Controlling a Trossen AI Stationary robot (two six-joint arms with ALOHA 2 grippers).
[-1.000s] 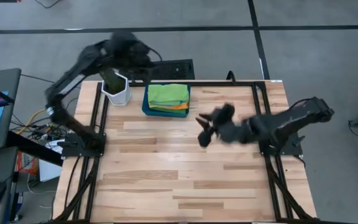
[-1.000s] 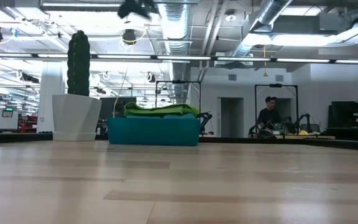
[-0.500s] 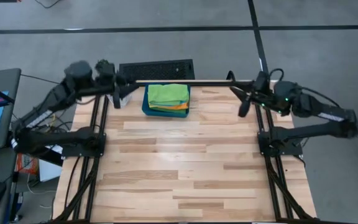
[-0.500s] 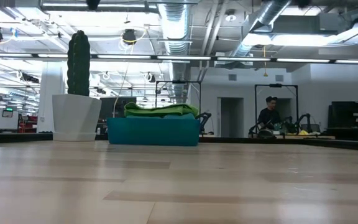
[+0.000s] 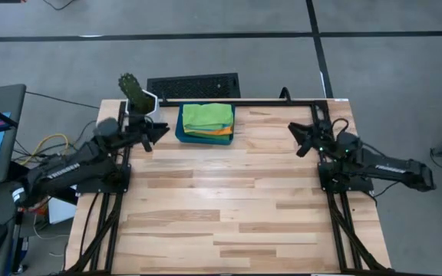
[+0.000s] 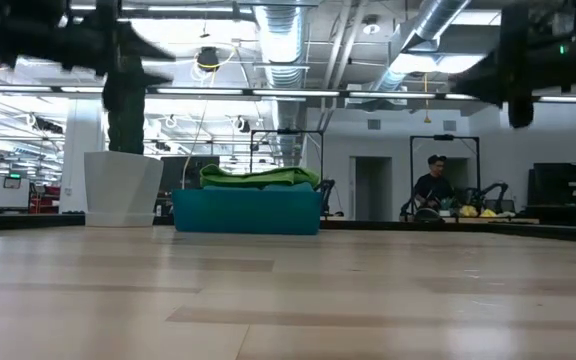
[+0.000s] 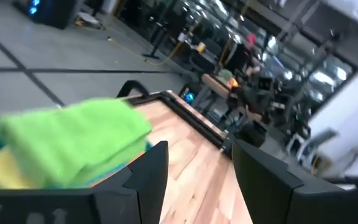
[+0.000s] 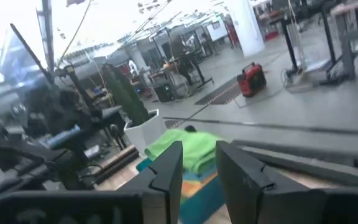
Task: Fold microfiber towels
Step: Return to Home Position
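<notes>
Folded microfiber towels (image 5: pixel 208 119) lie stacked in a dark teal tray (image 5: pixel 181 132) at the table's far edge. A green one (image 6: pixel 258 178) is on top, with orange and yellow edges below it. My left gripper (image 5: pixel 158 132) hovers open just left of the tray, pointing level at the stack (image 7: pixel 73 140). It holds nothing. My right gripper (image 5: pixel 298 138) hovers open by the right rail, pointing level across the table toward the tray (image 8: pixel 197 186). There is nothing between its fingers.
A white pot with a tall green plant (image 5: pixel 139 103) stands at the far left corner, right behind my left gripper. Black frame rails (image 5: pixel 324 153) run along both table sides. Bare wood (image 5: pixel 221 199) spreads over the middle and near part. A person (image 6: pixel 433 185) sits far off in the room.
Both arms have folded back and come down. My left gripper has left the space over the plant and gone down toward the near side, beside the tray. My right gripper has swung from mid-table to the right rail. The towel stack has not moved.
</notes>
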